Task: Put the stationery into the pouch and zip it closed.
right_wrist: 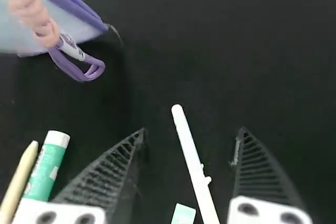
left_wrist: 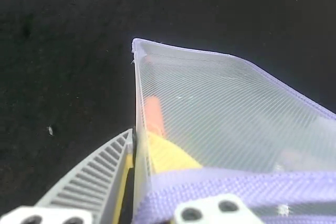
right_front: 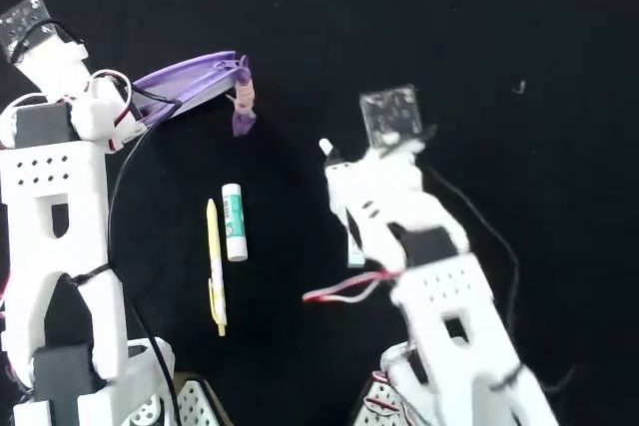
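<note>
Black cloth covers the counter [right_front: 519, 197]. In the high view the left hand [right_front: 128, 112] at upper left grips one end of the purple-edged pouch [right_front: 185, 79], which hangs out to the right, its strap [right_front: 243, 119] dangling. A yellow pen [right_front: 215, 266] and a glue stick [right_front: 234, 221] lie side by side at centre left. The white pen [right_front: 324, 148] shows just a tip beside the right arm [right_front: 399, 216], which covers most of it.

Seen from the left wrist, the hand's fingers are closed on the pouch's purple hem. Orange and yellow shapes show through the mesh, too blurred to name. The zip and the mouth cannot be made out.

From the right wrist, the right hand [right_wrist: 191, 132] is wide open and holds nothing, one finger on each side of the white pen, which lies on the counter.

If that hand closes off-centre, the round pen may roll or swing out. The pouch, gripped by one end, could sag or twist, leaving its mouth hard to reach.
</note>
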Robot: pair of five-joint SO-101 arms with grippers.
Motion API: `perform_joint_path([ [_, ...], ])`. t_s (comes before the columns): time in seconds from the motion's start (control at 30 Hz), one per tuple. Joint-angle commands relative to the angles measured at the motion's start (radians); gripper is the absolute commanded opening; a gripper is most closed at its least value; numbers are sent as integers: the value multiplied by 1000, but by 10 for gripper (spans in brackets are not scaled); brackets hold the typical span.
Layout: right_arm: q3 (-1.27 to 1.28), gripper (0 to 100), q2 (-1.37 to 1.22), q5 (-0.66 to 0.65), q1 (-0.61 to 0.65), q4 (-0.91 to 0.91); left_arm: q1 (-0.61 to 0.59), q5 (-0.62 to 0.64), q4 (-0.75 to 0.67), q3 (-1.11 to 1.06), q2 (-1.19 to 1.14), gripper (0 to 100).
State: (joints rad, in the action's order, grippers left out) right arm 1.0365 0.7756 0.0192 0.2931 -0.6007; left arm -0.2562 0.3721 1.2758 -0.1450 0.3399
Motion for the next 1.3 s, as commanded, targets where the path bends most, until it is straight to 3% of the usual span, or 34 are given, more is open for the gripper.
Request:
perform_joint_path([
  [0.0, -119, 243, -185, -9, 21, 31, -19, 9, -15, 50, 11, 30],
  [0.33, -312, 243, -568, -100, 115, -20, -19, 9, -15, 50, 9, 30],
  [0.73, -527, 243, -842, -106, -32, -18, -19, 9, -15, 50, 9, 30],
  [0.9, -613, 243, -972, -186, -32, -25, -19, 9, -15, 48, 9, 30],
  [1.17, -785, 240, -1095, -186, -29, -160, -16, 9, -15, 45, 9, 30],
  [1.27, -854, 150, -1139, -186, -29, -218, -15, 9, -15, 45, 9, 30],
])
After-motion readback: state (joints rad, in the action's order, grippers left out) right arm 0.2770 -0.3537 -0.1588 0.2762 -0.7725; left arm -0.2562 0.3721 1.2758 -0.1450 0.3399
